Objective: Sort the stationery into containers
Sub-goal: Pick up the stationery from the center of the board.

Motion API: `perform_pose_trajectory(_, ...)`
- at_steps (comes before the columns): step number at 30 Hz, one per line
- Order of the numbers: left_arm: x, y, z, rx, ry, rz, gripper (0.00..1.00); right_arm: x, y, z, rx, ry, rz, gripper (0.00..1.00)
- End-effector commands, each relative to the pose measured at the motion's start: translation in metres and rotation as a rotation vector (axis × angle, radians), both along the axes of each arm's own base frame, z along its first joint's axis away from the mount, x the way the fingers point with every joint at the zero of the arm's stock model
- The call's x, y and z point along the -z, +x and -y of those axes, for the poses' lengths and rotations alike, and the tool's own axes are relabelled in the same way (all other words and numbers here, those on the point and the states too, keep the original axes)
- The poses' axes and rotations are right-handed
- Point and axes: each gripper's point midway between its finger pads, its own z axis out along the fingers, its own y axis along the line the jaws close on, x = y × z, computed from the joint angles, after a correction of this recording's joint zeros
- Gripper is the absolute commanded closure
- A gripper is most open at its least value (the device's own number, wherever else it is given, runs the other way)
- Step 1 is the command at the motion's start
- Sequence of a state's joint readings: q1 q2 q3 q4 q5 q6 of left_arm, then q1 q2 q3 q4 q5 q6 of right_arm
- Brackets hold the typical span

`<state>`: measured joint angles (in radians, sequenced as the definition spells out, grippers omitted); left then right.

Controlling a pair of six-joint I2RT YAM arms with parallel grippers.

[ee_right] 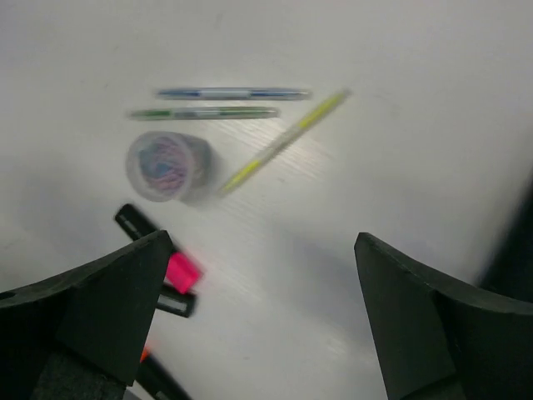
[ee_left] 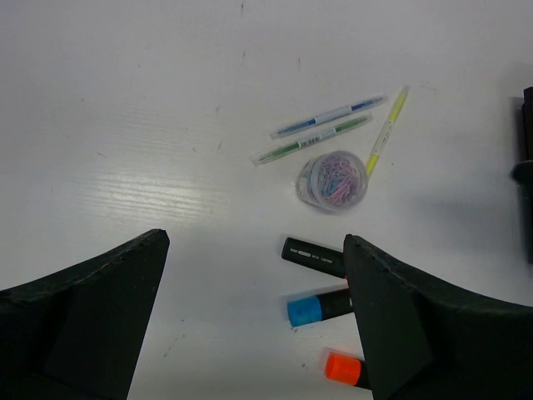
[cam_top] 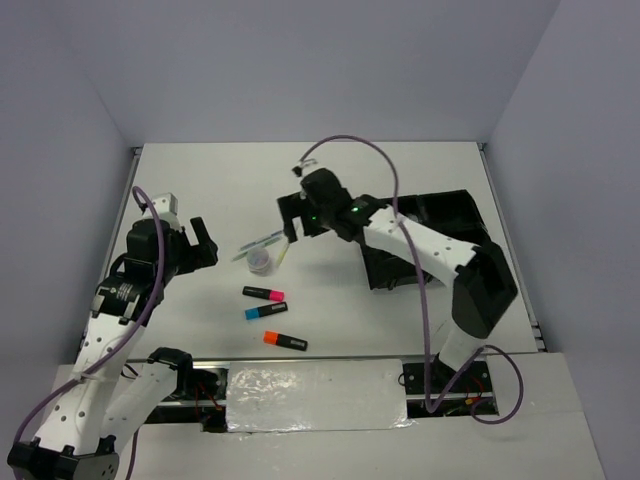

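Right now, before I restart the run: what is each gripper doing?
Left gripper: open, holding nothing.
Right gripper: open, holding nothing.

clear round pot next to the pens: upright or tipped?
Upright. The pot stands on the table with its round top facing up in both wrist views; coloured paper clips show inside.

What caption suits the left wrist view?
Left gripper, jaws open, facing three thin pens, a clear pot of paper clips and three highlighters on the white table.

white table (cam_top: 200,185) carries three highlighters (cam_top: 264,293), three pens (ee_left: 329,117), clear pot (ee_left: 333,180), black tray (cam_top: 455,210).
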<state>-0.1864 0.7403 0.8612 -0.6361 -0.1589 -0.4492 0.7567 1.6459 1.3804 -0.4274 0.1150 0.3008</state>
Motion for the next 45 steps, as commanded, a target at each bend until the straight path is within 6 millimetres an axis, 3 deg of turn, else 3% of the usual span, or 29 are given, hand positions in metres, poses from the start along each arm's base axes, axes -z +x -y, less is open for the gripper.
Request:
perform_pose_trajectory(1,-0.015,0.003,-0.007,-0.041,-0.004,0.06,0.01,0.003,-0.002,-0.065,-0.155,0.038,0.028,0.0)
perform_pose_trajectory(3,-0.016,0.002,-0.01,-0.059,-0.002,0.064,0.01,0.019,-0.002,-0.092,-0.186,-0.017,0.026,0.0)
perform_pose_trajectory(4,-0.017,0.001,-0.011,-0.063,-0.001,0.065,0.01,0.012,0.0,-0.104,-0.202,-0.009,0.041,0.0)
perform_pose_trajectory(5,-0.016,0.001,-0.011,-0.066,0.0,0.063,0.01,0.032,0.001,-0.113,-0.22,-0.039,0.017,0.0)
perform_pose_trajectory(7,-0.017,0.001,-0.012,-0.065,-0.002,0.068,0.01,0.03,-0.002,-0.135,-0.258,-0.031,0.031,0.0)
perform_pose_trajectory(9,-0.017,0.001,-0.012,-0.066,-0.002,0.066,0.01,0.051,-0.001,-0.145,-0.264,-0.07,0.008,0.0)
perform_pose_trajectory(10,-0.017,0.001,-0.012,-0.068,-0.001,0.066,0.01,0.047,-0.001,-0.151,-0.263,-0.077,0.012,0.0)
perform_pose_trajectory(19,-0.018,0.002,-0.01,-0.054,-0.004,0.069,0.01,0.097,-0.014,-0.159,-0.267,-0.169,-0.055,0.0)
perform_pose_trajectory(25,-0.017,0.003,-0.008,-0.041,-0.005,0.067,0.01,0.113,-0.019,-0.148,-0.229,-0.229,-0.065,0.02)
perform_pose_trajectory(27,-0.017,0.003,-0.008,-0.04,-0.007,0.066,0.01,0.115,-0.02,-0.148,-0.23,-0.225,-0.069,0.07)
perform_pose_trajectory(31,-0.016,0.003,-0.007,-0.036,-0.006,0.065,0.01,0.109,-0.026,-0.153,-0.268,-0.195,-0.068,0.27)
perform_pose_trajectory(37,-0.016,0.002,-0.007,-0.037,-0.007,0.065,0.01,0.108,-0.027,-0.153,-0.284,-0.204,-0.08,0.23)
perform_pose_trajectory(40,-0.016,0.002,-0.007,-0.036,-0.008,0.066,0.01,0.104,-0.026,-0.15,-0.276,-0.201,-0.072,0.5)
perform_pose_trajectory(41,-0.017,0.002,-0.008,-0.036,-0.007,0.067,0.01,0.091,-0.027,-0.15,-0.279,-0.168,-0.047,0.58)
perform_pose_trajectory(44,-0.017,0.002,-0.008,-0.035,-0.006,0.068,0.01,0.068,-0.028,-0.141,-0.263,-0.112,-0.008,0.64)
perform_pose_trajectory(45,-0.016,0.002,-0.007,-0.035,-0.008,0.066,0.01,0.034,-0.022,-0.13,-0.24,-0.062,0.036,0.64)
